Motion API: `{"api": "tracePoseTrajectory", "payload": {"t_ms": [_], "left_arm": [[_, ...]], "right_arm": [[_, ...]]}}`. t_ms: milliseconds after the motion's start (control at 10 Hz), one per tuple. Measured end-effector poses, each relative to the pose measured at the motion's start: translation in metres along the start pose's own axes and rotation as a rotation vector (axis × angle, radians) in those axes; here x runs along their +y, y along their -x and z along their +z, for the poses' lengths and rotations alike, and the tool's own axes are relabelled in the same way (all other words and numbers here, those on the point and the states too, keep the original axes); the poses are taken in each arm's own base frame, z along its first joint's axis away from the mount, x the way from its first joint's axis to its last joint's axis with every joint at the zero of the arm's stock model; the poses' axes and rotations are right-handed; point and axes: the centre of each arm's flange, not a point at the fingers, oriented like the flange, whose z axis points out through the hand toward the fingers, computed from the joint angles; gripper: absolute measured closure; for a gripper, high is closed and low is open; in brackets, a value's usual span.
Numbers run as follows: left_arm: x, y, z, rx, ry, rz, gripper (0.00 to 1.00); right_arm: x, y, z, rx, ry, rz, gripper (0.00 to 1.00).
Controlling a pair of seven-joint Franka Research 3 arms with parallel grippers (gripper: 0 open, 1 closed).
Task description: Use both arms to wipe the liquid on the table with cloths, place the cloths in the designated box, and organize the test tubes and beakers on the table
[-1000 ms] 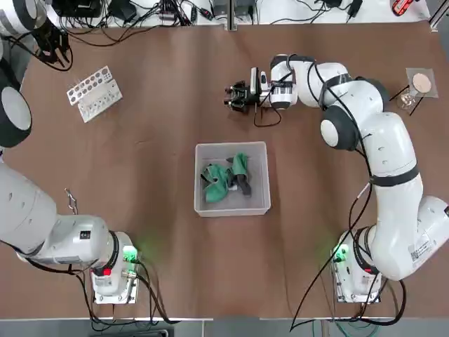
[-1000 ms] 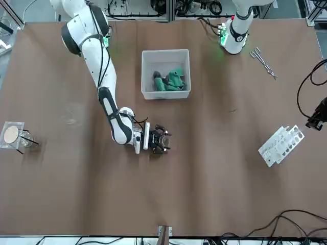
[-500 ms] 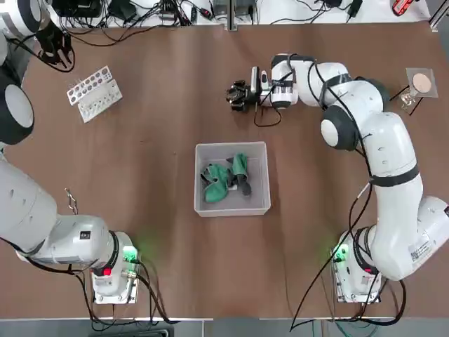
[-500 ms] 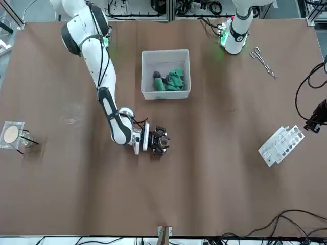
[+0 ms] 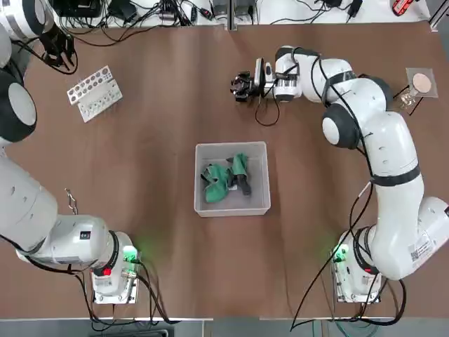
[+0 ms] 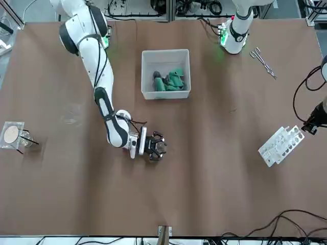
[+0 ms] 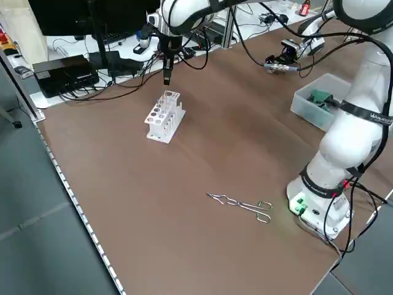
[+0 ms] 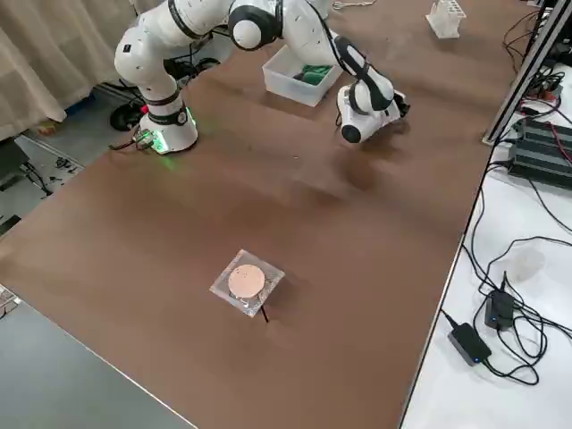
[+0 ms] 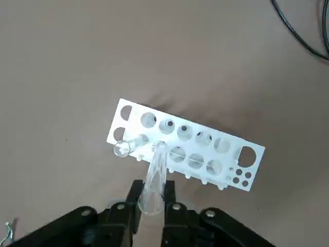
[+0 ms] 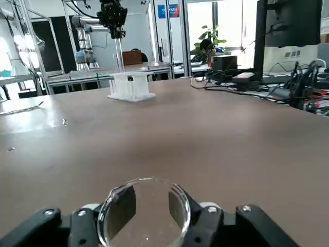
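My right gripper hovers low over the far middle of the table, shut on a clear glass beaker whose round rim sits between its pads. My left gripper hangs above the white rack at the far left, shut on an upright clear test tube; another tube lies tilted in the rack. The green cloths lie inside the white box at the table's centre. No liquid shows on the table.
A wire stand with a pale disc stands at the far right corner. Metal tongs lie near the left arm's base. Cables run along the table's far edge. The rack sits at the far left.
The right gripper narrowed around the beaker and moved with it toward the far edge. The left gripper stayed over the rack with its tube.
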Motion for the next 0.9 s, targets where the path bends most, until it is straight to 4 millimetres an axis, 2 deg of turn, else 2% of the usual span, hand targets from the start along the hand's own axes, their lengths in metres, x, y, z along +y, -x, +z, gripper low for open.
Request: {"api": "tracePoseTrajectory", "payload": {"t_ms": [300, 500, 600, 700, 900], "left_arm": [[0.002, 0.001, 0.0, 0.003, 0.002, 0.003, 0.36], [0.003, 0.0, -0.002, 0.008, 0.006, 0.003, 0.24], [0.005, -0.001, -0.006, 0.015, 0.012, 0.006, 0.08], [0.012, 0.0, -0.015, 0.028, 0.027, 0.028, 0.0], [0.042, 0.013, -0.046, 0.058, 0.069, 0.136, 0.0]], "right_arm": [[0.012, -0.002, -0.014, -0.065, -0.006, -0.02, 0.62], [0.041, -0.024, -0.047, -0.153, -0.016, -0.046, 0.62], [0.056, -0.038, -0.066, -0.192, -0.014, -0.054, 0.62], [0.068, -0.05, -0.084, -0.226, -0.013, -0.064, 0.61], [0.093, -0.065, -0.125, -0.299, -0.01, -0.084, 0.61]]}}
